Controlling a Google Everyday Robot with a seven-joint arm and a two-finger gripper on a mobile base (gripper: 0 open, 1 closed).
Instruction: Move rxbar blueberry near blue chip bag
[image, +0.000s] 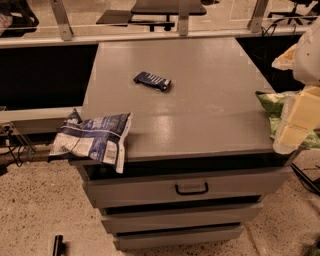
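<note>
Our gripper (298, 120) sits far right; it is fully open. We should pinch the rxbar blueberry (152, 80) crosswise, then head for the blue chip bag (95, 140).

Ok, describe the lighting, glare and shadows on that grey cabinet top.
Camera view: warm, dim light overall; a pale sheen of glare on the grey cabinet top in front of the small dark navy wrapped bar; the crumpled blue-and-white foil bag overhangs the front left corner; the gripper sits brightly lit at the right edge, before a green bag.
</note>
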